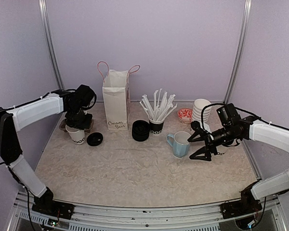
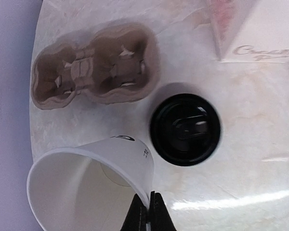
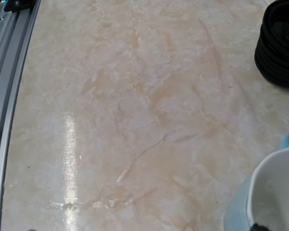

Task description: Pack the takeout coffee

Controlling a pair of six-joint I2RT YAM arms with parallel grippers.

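The left pincer (image 2: 147,217) is clamping shut on the rim of a lidless white paper cup (image 2: 86,185) with black print at the left end of the counter (image 1: 135,168), with a black lid (image 2: 185,129) lying just beside it and a cardboard cup carrier (image 2: 94,67) lying just behind. The right pincer (image 1: 194,142) is hovering with its jaws spread wide, gripping nothing, just beside the light-blue mug (image 1: 179,144) right of the counter's middle.

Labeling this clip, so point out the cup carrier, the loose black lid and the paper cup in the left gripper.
cardboard cup carrier (image 2: 84,72), left wrist view, its middle ridge.
loose black lid (image 2: 185,130), left wrist view, centre of its top.
paper cup (image 2: 120,154), left wrist view, outer wall.
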